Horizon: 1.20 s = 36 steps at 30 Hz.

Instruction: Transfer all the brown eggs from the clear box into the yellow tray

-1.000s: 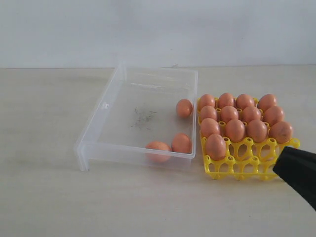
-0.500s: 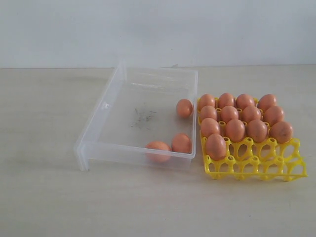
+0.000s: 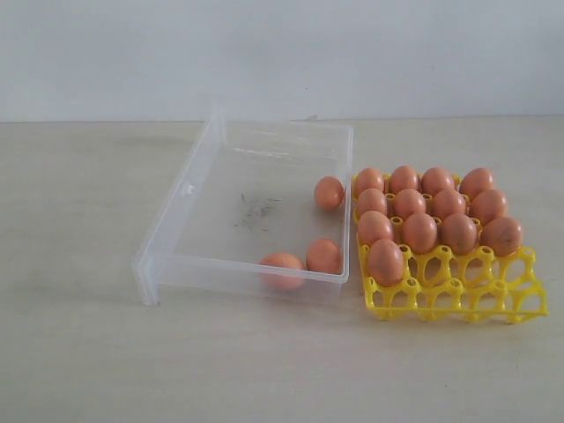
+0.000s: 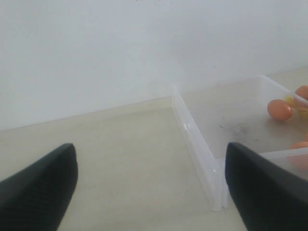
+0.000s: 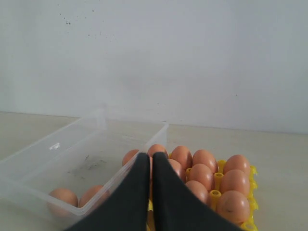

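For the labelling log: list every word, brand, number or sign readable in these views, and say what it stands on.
None can be read.
clear box: no print; only dark scuff marks on its floor, and a small moulded spot on its wall, too small to read.
yellow tray: no lettering visible.
brown eggs: no stamps visible.

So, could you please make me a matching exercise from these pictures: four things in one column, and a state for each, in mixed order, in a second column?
Things:
1. clear box
2. yellow tray
3. left gripper
4. right gripper

States:
a. shut
b. holds only three brown eggs
c. open wide
d. back three rows full of eggs

Pairs: 1-b; 2-d; 3-c; 4-a
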Tool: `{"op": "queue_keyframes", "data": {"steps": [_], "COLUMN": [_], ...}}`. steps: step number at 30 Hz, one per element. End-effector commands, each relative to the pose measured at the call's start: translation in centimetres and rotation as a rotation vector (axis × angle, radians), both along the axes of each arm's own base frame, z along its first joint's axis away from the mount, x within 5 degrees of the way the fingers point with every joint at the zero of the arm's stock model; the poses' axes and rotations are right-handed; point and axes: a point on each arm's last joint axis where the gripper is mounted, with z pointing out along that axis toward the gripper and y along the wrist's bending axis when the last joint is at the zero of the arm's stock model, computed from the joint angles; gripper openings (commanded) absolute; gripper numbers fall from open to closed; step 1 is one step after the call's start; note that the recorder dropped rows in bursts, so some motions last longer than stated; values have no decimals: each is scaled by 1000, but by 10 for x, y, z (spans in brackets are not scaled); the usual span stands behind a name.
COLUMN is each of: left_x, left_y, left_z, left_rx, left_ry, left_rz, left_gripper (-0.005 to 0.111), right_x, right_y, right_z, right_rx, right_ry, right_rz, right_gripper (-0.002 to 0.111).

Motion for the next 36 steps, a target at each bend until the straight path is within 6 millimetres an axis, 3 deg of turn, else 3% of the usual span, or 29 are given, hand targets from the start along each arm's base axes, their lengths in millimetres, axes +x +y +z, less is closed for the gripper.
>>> {"op": "queue_keyframes", "data": {"steps": [1, 8, 11, 13, 16, 20, 24, 28, 31, 36], "left_x": [0, 0, 0, 1, 1, -10, -23, -10, 8, 53], "left_y": [0, -1, 1, 5, 9, -2, -18, -43, -65, -76], "left_z": [-1, 0, 8, 14, 16, 55, 111, 145, 154, 143], "left_rx": [-15, -82, -426, -765, -1053, -934, -702, -589, -579, -554], "left_ry": [-4, 1, -21, -32, -18, -35, -69, 6, 58, 208], "left_rz": [-4, -3, 24, 54, 75, -74, -275, -540, -830, -887], "left_gripper": [78, 78, 78, 78, 78, 78, 78, 78, 78, 78], "right_x": [0, 0, 0, 0, 0, 0, 0, 0, 0, 0], "right_y": [0, 0, 0, 0, 0, 0, 0, 0, 0, 0], "right_z": [-1, -1, -1, -1, -1, -1, -1, -1, -1, -1], "right_rx": [5, 5, 5, 5, 5, 5, 5, 5, 5, 5], "right_ry": [4, 4, 4, 4, 4, 4, 4, 4, 4, 4], "right_rz": [-1, -1, -1, -1, -1, -1, -1, -1, -1, -3], "right_gripper": [0, 0, 0, 0, 0, 0, 0, 0, 0, 0]}}
